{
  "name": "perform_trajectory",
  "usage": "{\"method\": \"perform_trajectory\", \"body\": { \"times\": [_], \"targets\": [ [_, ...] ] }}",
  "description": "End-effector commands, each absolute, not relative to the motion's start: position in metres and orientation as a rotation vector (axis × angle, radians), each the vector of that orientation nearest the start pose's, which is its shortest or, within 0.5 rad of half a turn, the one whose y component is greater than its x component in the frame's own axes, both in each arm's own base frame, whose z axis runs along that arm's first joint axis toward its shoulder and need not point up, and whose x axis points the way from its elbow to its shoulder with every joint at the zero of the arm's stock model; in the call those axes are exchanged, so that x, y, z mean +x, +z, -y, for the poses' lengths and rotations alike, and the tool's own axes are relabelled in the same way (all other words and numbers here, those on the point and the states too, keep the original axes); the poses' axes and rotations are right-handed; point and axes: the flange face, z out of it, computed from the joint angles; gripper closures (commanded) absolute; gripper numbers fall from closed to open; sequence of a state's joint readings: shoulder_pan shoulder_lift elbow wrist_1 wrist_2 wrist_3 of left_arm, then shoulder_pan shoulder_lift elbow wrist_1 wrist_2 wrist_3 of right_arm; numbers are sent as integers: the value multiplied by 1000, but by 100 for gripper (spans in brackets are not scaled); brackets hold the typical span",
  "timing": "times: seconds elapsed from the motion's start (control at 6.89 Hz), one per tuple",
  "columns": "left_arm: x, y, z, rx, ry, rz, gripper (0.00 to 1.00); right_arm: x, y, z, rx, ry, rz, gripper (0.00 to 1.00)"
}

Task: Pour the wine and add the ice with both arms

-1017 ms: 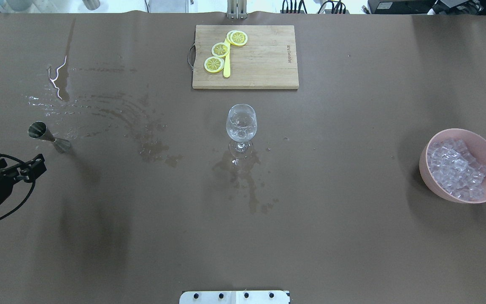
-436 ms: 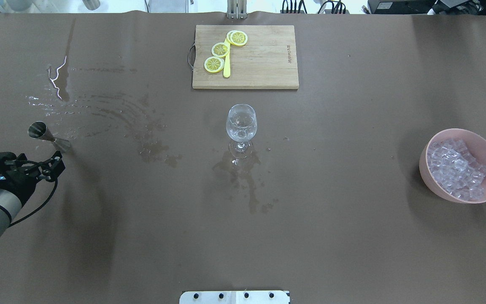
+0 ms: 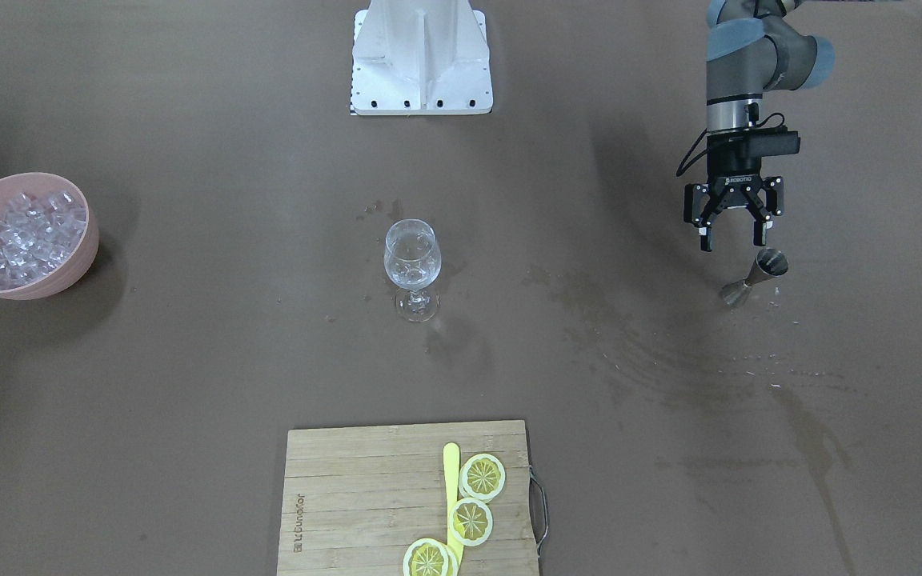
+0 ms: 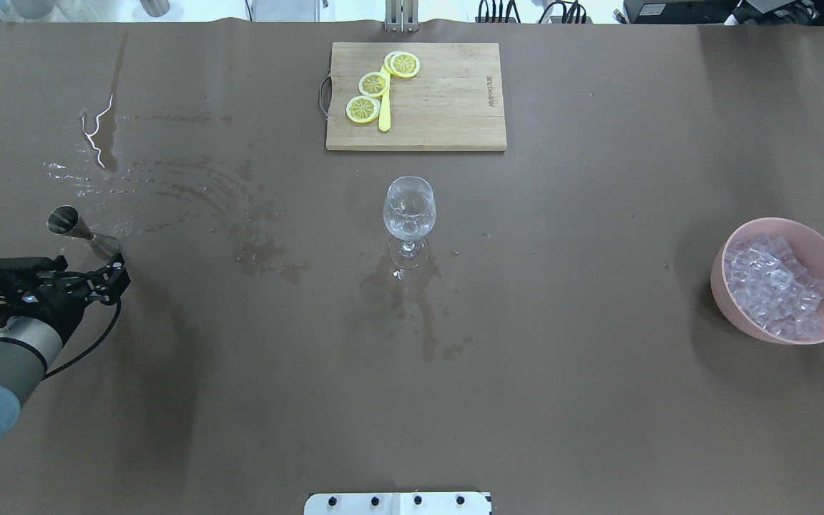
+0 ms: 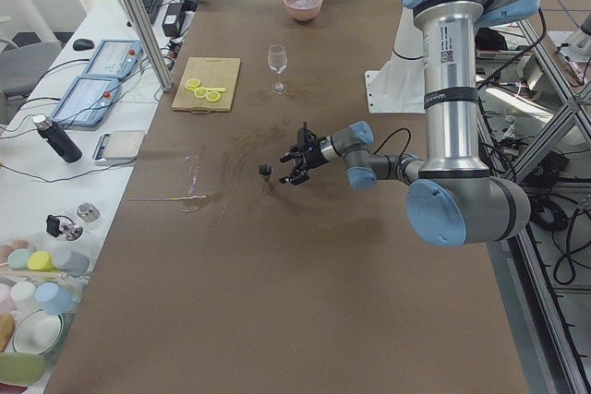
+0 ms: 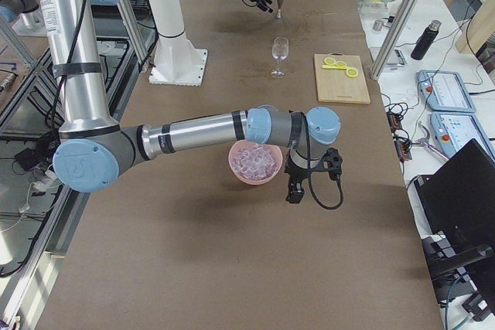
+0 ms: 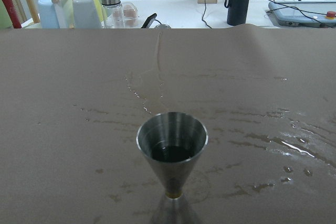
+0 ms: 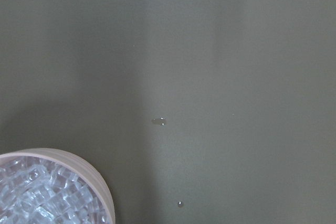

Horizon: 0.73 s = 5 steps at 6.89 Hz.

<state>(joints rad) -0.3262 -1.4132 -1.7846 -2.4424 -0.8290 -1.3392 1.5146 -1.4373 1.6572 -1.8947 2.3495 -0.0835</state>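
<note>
Inspection of the pour step, made from the remote station. All places are given from the clear stemmed wine glass (image 4: 409,211), which stands upright at the table's middle.

1. The small steel double-cone jigger (image 7: 172,156) stands upright, well apart from the glass on the robot's left. The left wrist view shows dark liquid low in its upper cup.
2. The left gripper (image 3: 732,240) hangs equally far to the glass's left and slightly nearer the robot. Its jaws are spread and hold nothing. It touches nothing.
3. The ice (image 4: 773,286) is heaped in a round pink bowl (image 3: 69,276), well apart from the glass on the robot's right.
4. The right gripper (image 6: 294,191) hangs beyond that bowl from the glass. Its jaws are parted.

Judgement: the step in hand is taking up the jigger. I would centre the jaws on its narrow waist and close there, not on the flared cup. I would lift it level, because the cloth towards the glass is already wet with spills.
</note>
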Motion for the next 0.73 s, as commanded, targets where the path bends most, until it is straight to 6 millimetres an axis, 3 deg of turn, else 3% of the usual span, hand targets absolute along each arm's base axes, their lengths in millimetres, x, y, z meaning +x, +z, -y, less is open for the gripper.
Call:
{"method": "perform_trajectory", "body": {
  "times": [0.0,0.58],
  "targets": [
    [357,525,336,958,-410,-624,10,32,579,535,-89,-93,786,0],
    [356,552,340,999,-421,-564,10,29,578,535,-91,-97,794,0]
  ]
}}
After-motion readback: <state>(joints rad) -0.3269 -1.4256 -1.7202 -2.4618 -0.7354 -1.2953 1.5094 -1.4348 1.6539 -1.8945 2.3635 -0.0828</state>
